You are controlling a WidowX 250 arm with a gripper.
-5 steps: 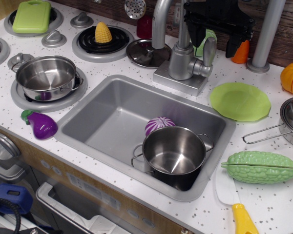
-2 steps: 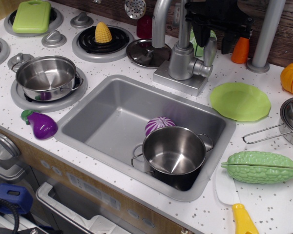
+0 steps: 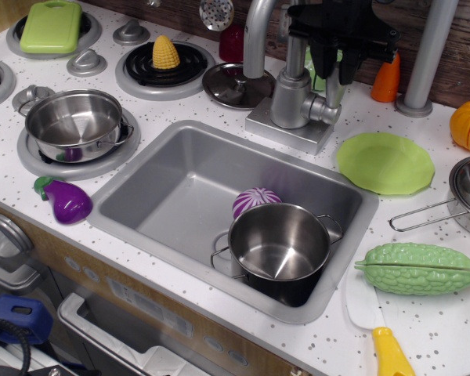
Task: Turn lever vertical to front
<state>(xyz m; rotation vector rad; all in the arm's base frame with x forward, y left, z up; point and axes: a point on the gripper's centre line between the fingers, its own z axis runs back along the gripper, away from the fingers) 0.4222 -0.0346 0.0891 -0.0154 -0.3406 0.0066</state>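
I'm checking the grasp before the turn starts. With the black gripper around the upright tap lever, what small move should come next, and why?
Probably close the black gripper on the short silver-grey paddle lever. Its fingers appear to straddle the lever's upper part, which stands upright beside the grey tap body, and whether they are gripping it yet cannot be told. Then pull it toward the front.

Sink (image 3: 153,184): sunk in the tabletop (image 3: 423,329), centre.
In sink: pot (image 3: 278,249) at the front right; onion (image 3: 254,200) just behind it.
Tap body (image 3: 291,98): behind the sink.
Lever (image 3: 334,92): right side of the tap body, upright, under the gripper (image 3: 334,66).
Plate (image 3: 385,162): right of the sink.
Bitter gourd (image 3: 417,269): in front of the plate.
Eggplant (image 3: 63,200): left of the sink.
Second pot (image 3: 74,124): on a burner behind the eggplant.
Corn (image 3: 166,52): on the rear burner.
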